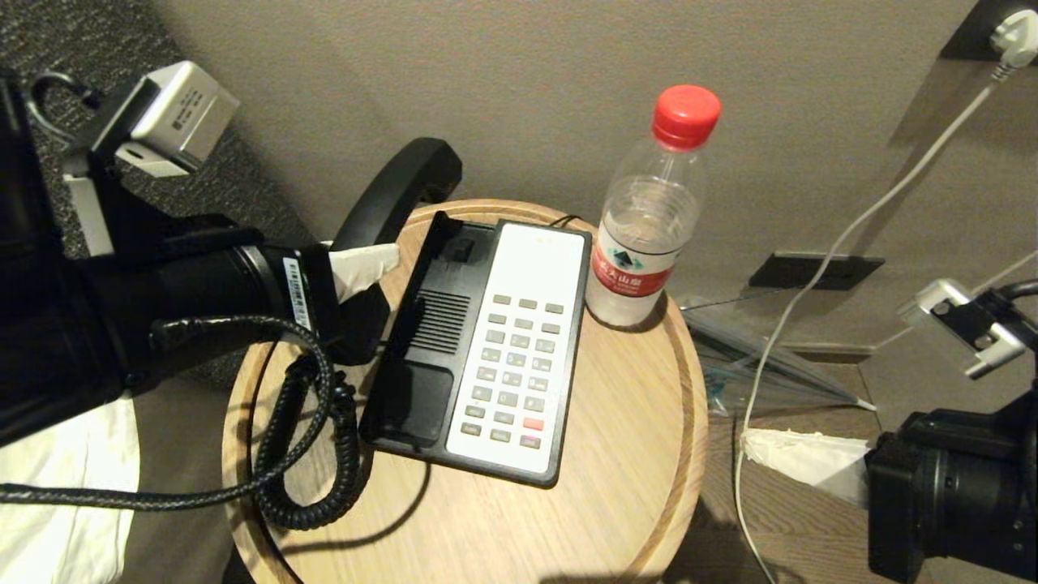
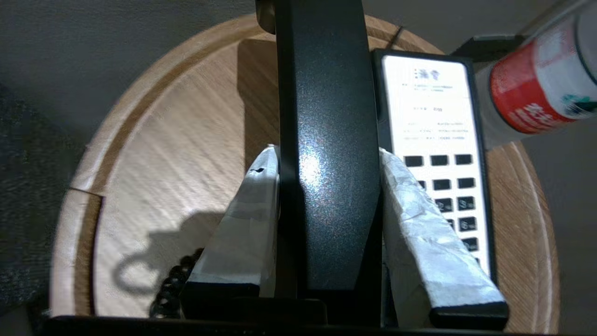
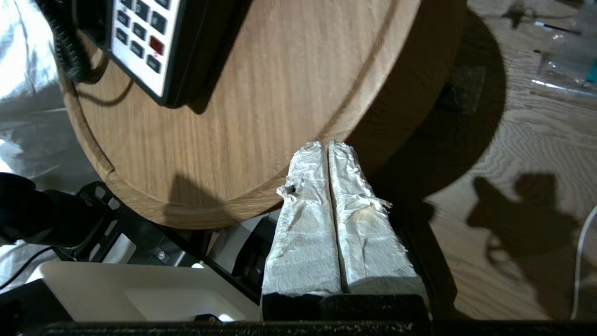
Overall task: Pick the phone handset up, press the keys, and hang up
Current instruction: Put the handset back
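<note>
phone handset (image 2: 326, 163): black plastic, fine speckled texture, semi-gloss glare spot. Pinched between left gripper (image 2: 326, 154) fingers (image 2: 438, 252), these wrapped in crinkled white paper-like tape. Round table (image 1: 616, 454) beneath: light wood, straight grain, matt. Keys (image 1: 515, 369) beside tool: grey plastic in smooth white faceplate. Bottle (image 1: 645, 235): clear plastic, glossy red cap.

My arms are matte black cylinders, the left arm (image 1: 162, 300) wearing a white barcode sticker, a braided black cable and a silver boxy camera (image 1: 174, 113), and my fingers (image 3: 322, 219) are wrapped in crinkled white tape.
</note>
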Motion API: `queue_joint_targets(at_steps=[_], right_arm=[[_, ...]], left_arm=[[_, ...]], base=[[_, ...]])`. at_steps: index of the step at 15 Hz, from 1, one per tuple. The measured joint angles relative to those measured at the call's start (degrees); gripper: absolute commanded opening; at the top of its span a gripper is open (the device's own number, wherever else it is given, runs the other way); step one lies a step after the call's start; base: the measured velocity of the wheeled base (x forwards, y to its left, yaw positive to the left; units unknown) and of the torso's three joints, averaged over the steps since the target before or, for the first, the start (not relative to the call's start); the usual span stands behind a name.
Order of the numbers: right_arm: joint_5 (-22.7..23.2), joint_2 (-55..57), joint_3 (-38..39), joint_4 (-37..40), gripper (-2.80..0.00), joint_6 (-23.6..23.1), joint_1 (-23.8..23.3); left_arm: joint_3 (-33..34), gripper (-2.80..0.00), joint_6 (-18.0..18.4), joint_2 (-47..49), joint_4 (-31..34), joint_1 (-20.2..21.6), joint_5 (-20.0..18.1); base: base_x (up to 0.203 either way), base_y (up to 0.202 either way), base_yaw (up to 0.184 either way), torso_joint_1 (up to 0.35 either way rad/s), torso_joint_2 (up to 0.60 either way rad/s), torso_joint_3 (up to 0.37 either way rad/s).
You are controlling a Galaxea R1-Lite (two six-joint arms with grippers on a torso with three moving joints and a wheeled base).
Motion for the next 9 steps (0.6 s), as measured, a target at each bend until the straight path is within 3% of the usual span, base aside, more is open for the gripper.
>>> queue_joint_targets(at_steps=[9], right_arm=[[0.2,-0.4,1.9,0.1,-2.8,0.0,-1.0]], left_arm=[[5.1,-2.8,-0.5,-2.4,0.3,-3.2,0.4]], base=[[0.0,0.0,0.0,0.0,0.0,0.0]])
